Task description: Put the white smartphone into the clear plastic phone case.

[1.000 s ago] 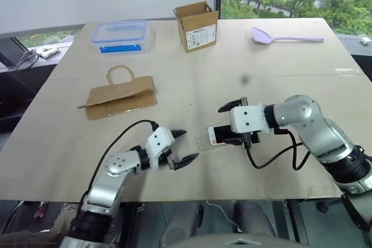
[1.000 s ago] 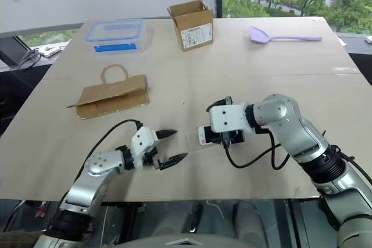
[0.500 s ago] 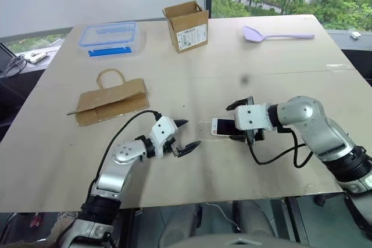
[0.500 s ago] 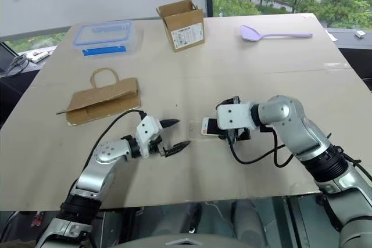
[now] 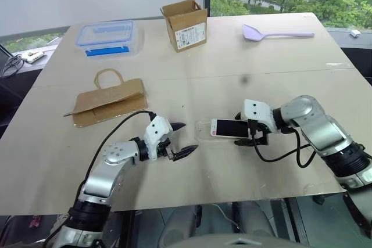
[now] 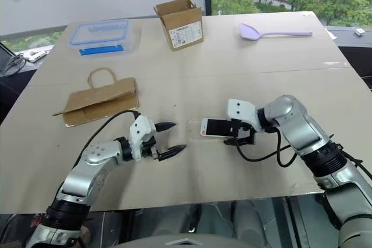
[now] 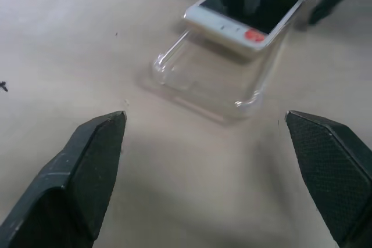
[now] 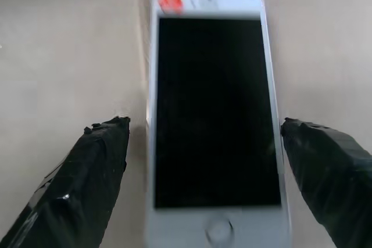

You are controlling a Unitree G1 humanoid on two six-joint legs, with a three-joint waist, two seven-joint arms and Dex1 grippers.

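The white smartphone lies screen up near the table's front middle, a red sticker at its left end. That end rests over the clear plastic phone case, which lies flat on the table and sticks out to the phone's left. My right gripper is open. Its black fingers stand on either side of the phone's home-button end with gaps to it. My left gripper is open and empty, a short way left of the case and pointing at it.
A brown paper bag lies at the left. At the back stand a clear food box with blue lid and an open cardboard box. A purple spoon lies at the back right. The table's front edge is close.
The view has shifted. My right gripper has rolled and drawn back to the right along the phone, uncovering more of the screen. My left gripper has risen slightly.
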